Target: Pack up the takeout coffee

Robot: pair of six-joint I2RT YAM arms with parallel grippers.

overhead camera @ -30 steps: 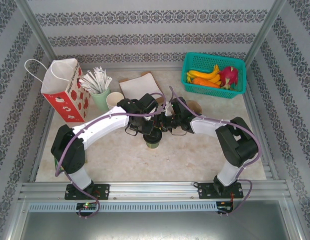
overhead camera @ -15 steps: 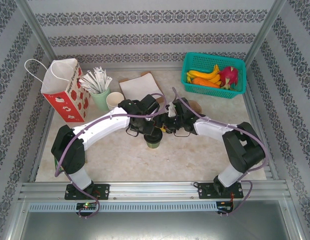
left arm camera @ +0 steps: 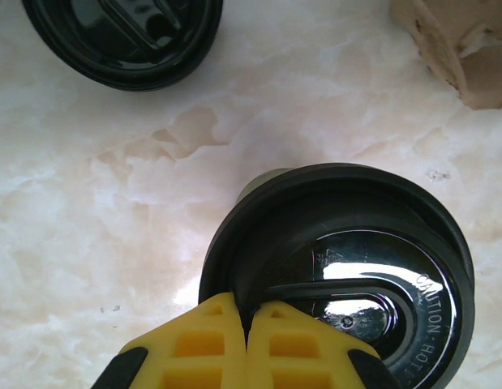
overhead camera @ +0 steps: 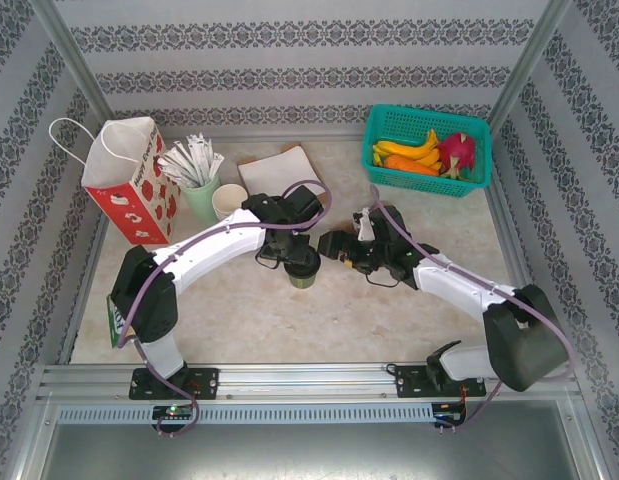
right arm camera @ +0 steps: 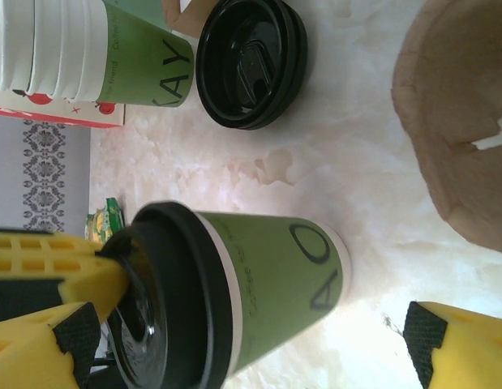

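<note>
Takeout coffee (overhead camera: 306, 277) stands upright at the middle of the marble-patterned surface (overhead camera: 239, 320), between the 2 arms, its round black lid (left arm camera: 348, 275) already on the green paper cup. The step in hand looks like seating or taking hold of that lid, ahead of moving the cup to the red-and-white paper bag (overhead camera: 129, 185) at the far left.

The left gripper (left arm camera: 246, 320) points straight down over the cup. Its 2 yellow fingers (left arm camera: 198, 348) are pressed together with hardly a seam between them, and their tips sit at the lid's raised rim. Whether they nip a sliver of that rim or simply bear down on it, I cannot tell. The left arm arches in from its base at the near left, with the wrist bent down above the cup.

The right gripper (overhead camera: 329, 244) slants down just beside the cup, on its right. Its fingers (right arm camera: 453, 344) are spread wide and hold nothing; in the right wrist view the cup's side shows between them, a little ahead. The right arm is stretched out across the surface from its base.

Next, I judge, 1 gripper needs a firm hold on the cup's body, not just the lid. The cup must then travel upright past the stacked lidless cups (overhead camera: 229, 200) to the bag's open top. A spare black lid (right arm camera: 251, 61) lies near the cup, with a brown paper piece (right arm camera: 461, 121) off to one side.
</note>
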